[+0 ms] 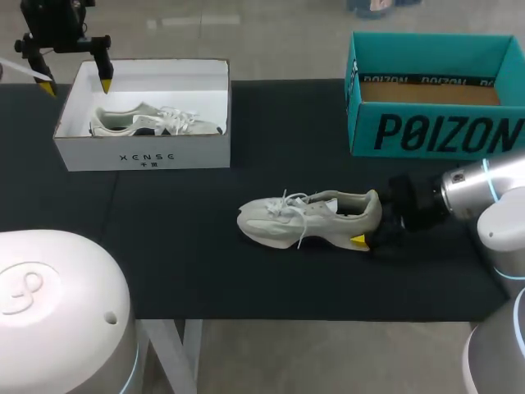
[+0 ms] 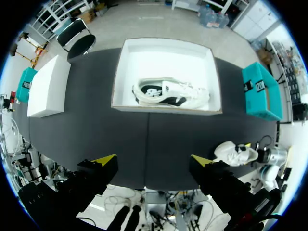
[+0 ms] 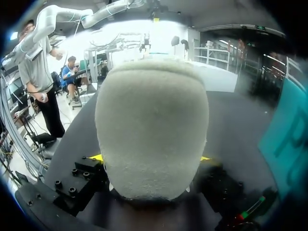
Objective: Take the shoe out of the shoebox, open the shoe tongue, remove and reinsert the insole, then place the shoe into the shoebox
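Two box-logos (image 1: 146, 158) (image 1: 447, 133); shoe (image 1: 308, 220) seemingly in tool (image 1: 373, 222)

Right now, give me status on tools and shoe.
Left tool open, raised by white box's far-left corner. Right tool shut on shoe heel, shoe lying on table. Second shoe in white box. Nothing blocking the shoe.

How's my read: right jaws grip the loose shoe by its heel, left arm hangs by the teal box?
One slip: the left arm hangs by the white shoebox, not the teal box, as the head view shows. The right arm's jaws do grip the shoe by its heel.
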Robot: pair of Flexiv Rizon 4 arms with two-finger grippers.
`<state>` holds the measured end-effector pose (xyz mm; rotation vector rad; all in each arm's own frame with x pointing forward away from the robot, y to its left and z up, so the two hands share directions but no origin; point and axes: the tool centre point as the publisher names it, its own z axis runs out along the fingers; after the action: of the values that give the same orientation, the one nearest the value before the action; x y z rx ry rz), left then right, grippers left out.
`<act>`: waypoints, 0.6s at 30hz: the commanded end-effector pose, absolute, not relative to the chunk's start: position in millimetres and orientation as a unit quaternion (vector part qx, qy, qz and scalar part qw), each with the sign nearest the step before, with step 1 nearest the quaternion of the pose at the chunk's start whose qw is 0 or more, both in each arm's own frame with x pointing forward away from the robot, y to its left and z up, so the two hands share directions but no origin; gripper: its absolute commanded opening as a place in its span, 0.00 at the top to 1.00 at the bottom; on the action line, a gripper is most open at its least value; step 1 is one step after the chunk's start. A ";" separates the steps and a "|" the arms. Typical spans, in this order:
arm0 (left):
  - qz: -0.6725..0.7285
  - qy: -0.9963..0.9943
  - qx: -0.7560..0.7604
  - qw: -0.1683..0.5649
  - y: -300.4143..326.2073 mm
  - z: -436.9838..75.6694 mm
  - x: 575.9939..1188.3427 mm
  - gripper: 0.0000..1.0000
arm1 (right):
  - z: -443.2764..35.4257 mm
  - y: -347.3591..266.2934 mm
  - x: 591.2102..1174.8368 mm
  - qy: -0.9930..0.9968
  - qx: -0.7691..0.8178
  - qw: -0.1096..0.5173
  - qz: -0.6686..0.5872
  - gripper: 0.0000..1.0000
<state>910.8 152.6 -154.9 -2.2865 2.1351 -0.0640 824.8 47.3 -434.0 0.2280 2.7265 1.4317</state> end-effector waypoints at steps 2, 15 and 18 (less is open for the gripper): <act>-0.020 0.682 -0.731 0.007 152.6 -154.8 910.3 0.00 | -436.9 48.5 820.8 0.890 0.067 0.025 0.450 1.00; -0.020 0.682 -0.731 0.007 152.6 -154.8 910.3 0.00 | -437.0 38.3 819.9 0.896 0.073 0.031 0.437 1.00; -0.020 0.682 -0.731 0.007 152.6 -154.8 910.3 0.00 | -437.0 38.3 819.9 0.896 0.073 0.031 0.437 1.00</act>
<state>910.8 152.6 -154.8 -2.2865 2.1351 -0.0640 822.2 39.9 -434.1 0.2239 2.7596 1.3508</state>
